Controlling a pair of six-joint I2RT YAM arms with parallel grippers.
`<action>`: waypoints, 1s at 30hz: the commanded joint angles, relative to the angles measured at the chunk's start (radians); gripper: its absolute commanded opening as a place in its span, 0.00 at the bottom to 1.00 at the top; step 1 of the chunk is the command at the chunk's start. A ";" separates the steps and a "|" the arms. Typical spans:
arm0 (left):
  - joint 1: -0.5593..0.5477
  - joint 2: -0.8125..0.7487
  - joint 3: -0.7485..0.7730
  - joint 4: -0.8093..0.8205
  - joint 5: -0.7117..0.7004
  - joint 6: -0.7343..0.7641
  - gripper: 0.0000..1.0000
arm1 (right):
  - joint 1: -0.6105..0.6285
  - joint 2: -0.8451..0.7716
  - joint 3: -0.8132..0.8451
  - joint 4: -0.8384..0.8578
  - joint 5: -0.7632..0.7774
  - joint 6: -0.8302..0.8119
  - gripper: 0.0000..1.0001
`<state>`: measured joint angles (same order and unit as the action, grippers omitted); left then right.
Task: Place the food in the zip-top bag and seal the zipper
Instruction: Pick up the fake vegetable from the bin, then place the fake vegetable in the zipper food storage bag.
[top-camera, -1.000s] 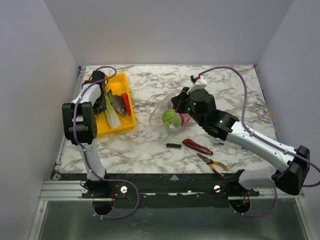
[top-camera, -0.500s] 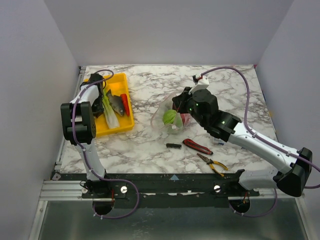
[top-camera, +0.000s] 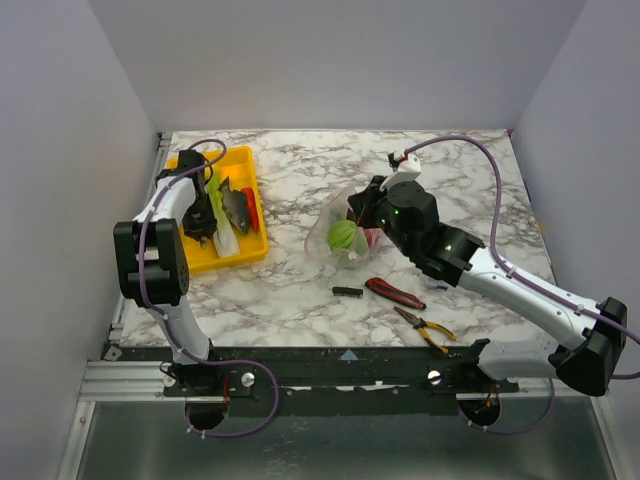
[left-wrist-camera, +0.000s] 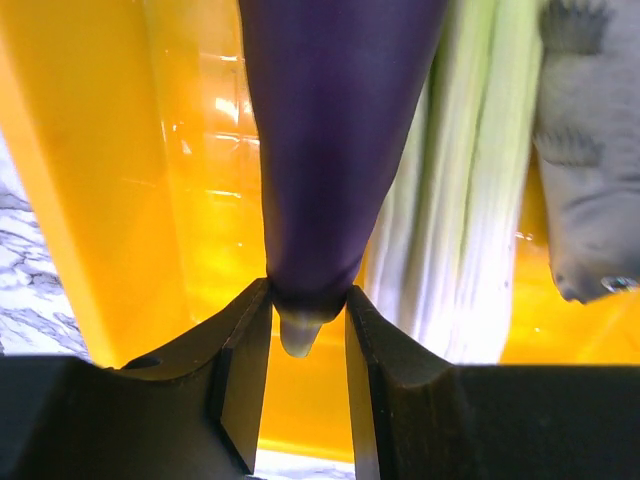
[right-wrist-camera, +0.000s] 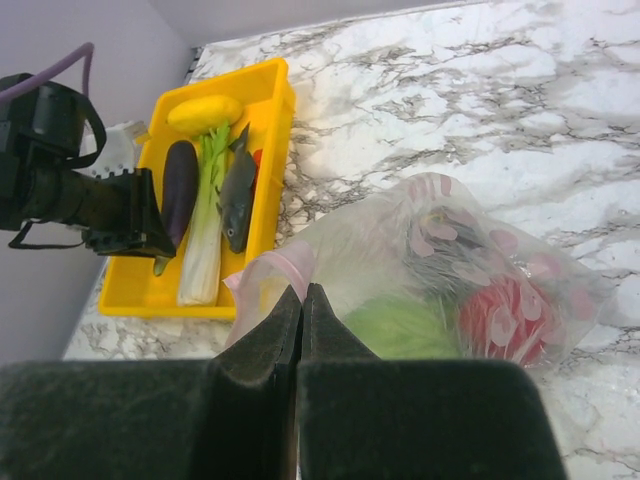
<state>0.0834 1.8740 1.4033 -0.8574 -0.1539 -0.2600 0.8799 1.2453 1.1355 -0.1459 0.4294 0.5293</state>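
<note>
My left gripper (left-wrist-camera: 307, 300) is inside the yellow tray (top-camera: 232, 255), shut on the stem end of the purple aubergine (left-wrist-camera: 330, 150). The aubergine (right-wrist-camera: 180, 185) lies along the tray's left side beside the green-white leek (right-wrist-camera: 205, 230) and a yellow piece (right-wrist-camera: 205, 112). My right gripper (right-wrist-camera: 302, 292) is shut on the mouth edge of the zip-top bag (right-wrist-camera: 440, 270), at its pinkish zipper (right-wrist-camera: 272, 268). The bag (top-camera: 345, 235) sits mid-table and holds a green round toy (top-camera: 343, 236) and a red one (right-wrist-camera: 500, 305).
A grey toy fish (right-wrist-camera: 238, 200) and a red piece (top-camera: 252, 208) also lie in the tray. A red-handled tool (top-camera: 395, 293), yellow-handled pliers (top-camera: 425, 328) and a small black part (top-camera: 347, 291) lie on the marble table in front of the bag.
My left gripper has moved slightly right and nearer within the tray and now grips the aubergine's stem. My right gripper and the bag have barely moved.
</note>
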 joint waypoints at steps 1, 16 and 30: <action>-0.011 -0.152 -0.065 0.048 0.036 -0.056 0.19 | 0.002 -0.014 0.000 0.054 0.026 -0.014 0.00; -0.080 -0.569 -0.308 0.173 0.223 -0.119 0.00 | 0.003 0.070 0.046 0.039 0.026 -0.018 0.00; -0.533 -0.883 -0.299 -0.067 0.343 -0.072 0.00 | 0.001 0.222 0.209 -0.002 0.176 -0.133 0.00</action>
<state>-0.3763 1.0641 1.0843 -0.7948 0.1207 -0.3511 0.8799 1.4242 1.2728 -0.1497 0.5266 0.4538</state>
